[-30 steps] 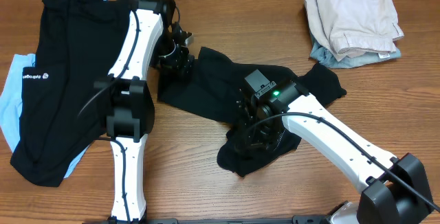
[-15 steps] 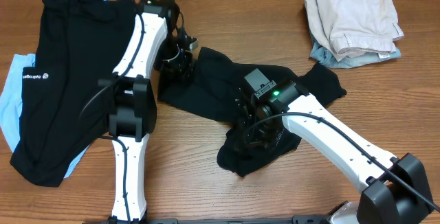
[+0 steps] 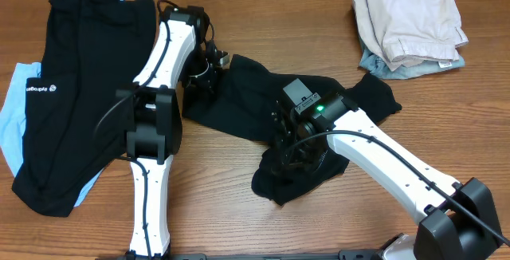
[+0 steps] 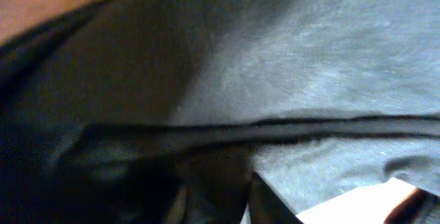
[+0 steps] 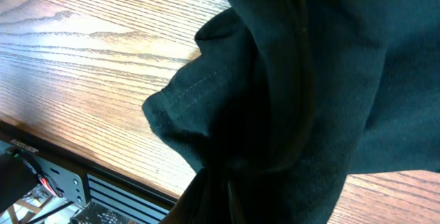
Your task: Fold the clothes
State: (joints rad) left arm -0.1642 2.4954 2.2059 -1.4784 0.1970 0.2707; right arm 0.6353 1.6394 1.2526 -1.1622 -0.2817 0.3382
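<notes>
The left arm [image 3: 163, 53] has swung its far end a little to the right and back toward its base. The left claw [image 3: 207, 70] now sits tighter against the left edge of the crumpled black shirt [image 3: 247, 92].

The middle T-shirt [image 3: 247, 92] is lying on the table [image 3: 215, 188], stretching between the two tools, with the left gripper [image 3: 201, 75] sitting at its far-left edge and the right gripper [image 3: 291, 160] over its near end. Left of the left gripper, the logo shirt [image 3: 68, 76] is lying on the underlying garment [image 3: 11, 124], which is sticking out further left. Behind and to the right of the right gripper, the upper garment [image 3: 410, 17] is resting on the lower garment [image 3: 381, 64].
</notes>
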